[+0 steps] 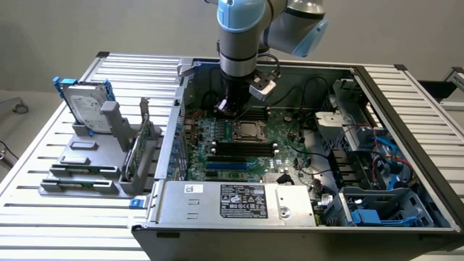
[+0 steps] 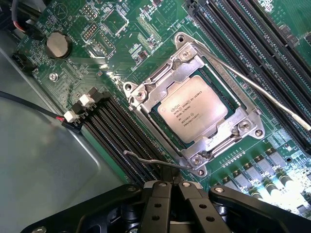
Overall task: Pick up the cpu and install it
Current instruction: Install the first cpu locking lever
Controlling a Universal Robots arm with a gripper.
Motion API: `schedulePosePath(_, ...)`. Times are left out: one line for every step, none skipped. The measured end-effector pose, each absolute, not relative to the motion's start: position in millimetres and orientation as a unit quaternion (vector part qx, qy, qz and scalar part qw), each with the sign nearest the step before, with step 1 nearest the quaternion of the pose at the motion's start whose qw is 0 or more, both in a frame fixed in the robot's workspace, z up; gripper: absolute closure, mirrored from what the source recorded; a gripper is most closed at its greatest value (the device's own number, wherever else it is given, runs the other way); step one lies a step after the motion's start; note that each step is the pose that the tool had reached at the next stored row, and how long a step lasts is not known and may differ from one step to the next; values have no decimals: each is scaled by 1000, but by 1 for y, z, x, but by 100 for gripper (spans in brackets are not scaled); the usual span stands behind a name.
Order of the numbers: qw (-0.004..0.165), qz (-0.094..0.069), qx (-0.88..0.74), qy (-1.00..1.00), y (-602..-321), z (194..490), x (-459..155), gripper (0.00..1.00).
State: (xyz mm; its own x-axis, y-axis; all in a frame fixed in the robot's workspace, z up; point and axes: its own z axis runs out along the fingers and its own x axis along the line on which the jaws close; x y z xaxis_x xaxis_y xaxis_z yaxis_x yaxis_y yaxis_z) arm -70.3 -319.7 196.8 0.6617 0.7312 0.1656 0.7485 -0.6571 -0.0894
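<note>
**One chip in its socket, gripper empty above it**

Two fingers of the gripper [image 2: 173, 188] stand pressed together, holding nothing. Just beyond them the cpu [image 2: 193, 108] lies flat inside the socket frame [image 2: 141, 94]; in the exterior view it sits at about five o'clock from the gripper. Doing this well probably means keeping the chip level, square to the frame, and clear of the lever wire [image 2: 272, 97]. Memory slots [image 2: 252, 34] lie on both sides of the socket.
</note>
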Motion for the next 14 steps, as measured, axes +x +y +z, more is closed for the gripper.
schedulePosePath(75, -58, -908, -407, -320, 197, -70, 89)
schedulePosePath(75, -58, -908, -407, -320, 197, -70, 89)
schedulePosePath(75, -58, -908, -407, -320, 197, -70, 89)
schedulePosePath(75, -58, -908, -407, -320, 197, -70, 89)
schedulePosePath(75, -58, -908, -407, -320, 197, -70, 89)
schedulePosePath(75, -58, -908, -407, -320, 197, -70, 89)
schedulePosePath(75, -58, -908, -407, -320, 197, -70, 89)
schedulePosePath(75, -58, -908, -407, -320, 197, -70, 89)
schedulePosePath(75, -58, -908, -407, -320, 197, -70, 89)
schedulePosePath(75, -58, -908, -407, -320, 197, -70, 89)
schedulePosePath(75, -58, -908, -407, -320, 197, -70, 89)
schedulePosePath(75, -58, -908, -407, -320, 197, -70, 89)
schedulePosePath(75, -58, -908, -407, -320, 197, -70, 89)
schedulePosePath(75, -58, -908, -407, -320, 197, -70, 89)
